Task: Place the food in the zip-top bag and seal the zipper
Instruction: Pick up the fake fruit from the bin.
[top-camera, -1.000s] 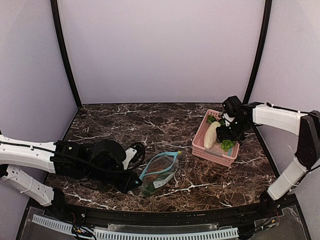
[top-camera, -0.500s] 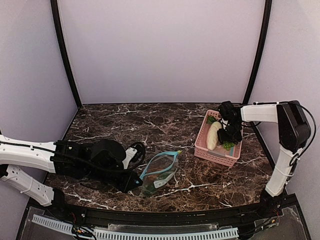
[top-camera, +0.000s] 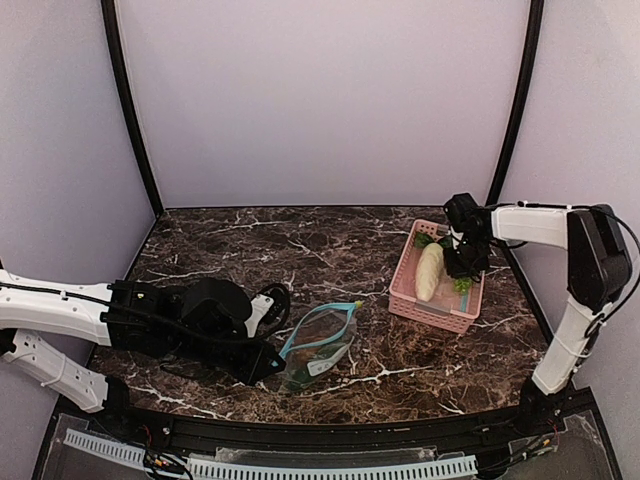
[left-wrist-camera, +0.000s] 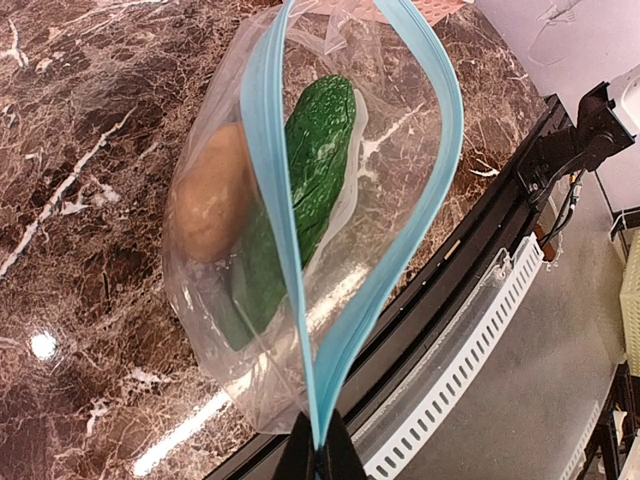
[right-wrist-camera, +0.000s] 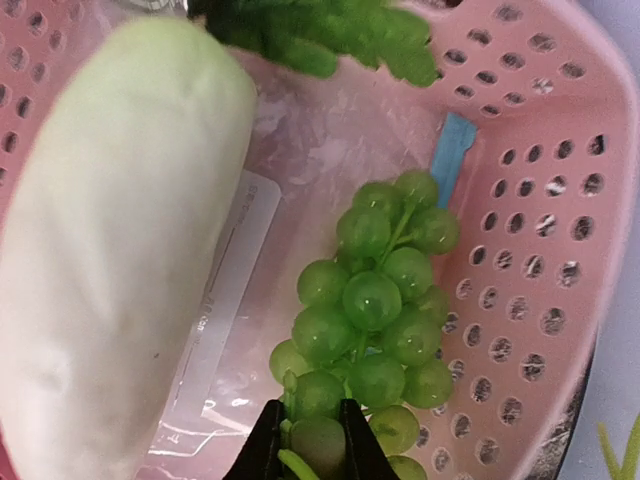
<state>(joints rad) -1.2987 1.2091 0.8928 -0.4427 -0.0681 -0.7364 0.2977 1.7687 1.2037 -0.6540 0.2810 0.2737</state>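
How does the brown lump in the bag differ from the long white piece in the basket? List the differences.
Colour: the brown lump is tan-orange, the long white piece pale cream.
Shape: the brown lump is rounded, the white piece elongated.
Place: the lump lies inside the clear zip-top bag beside a dark green piece; the white piece lies in the pink basket beside green grapes.
Both are smooth toy vegetables.
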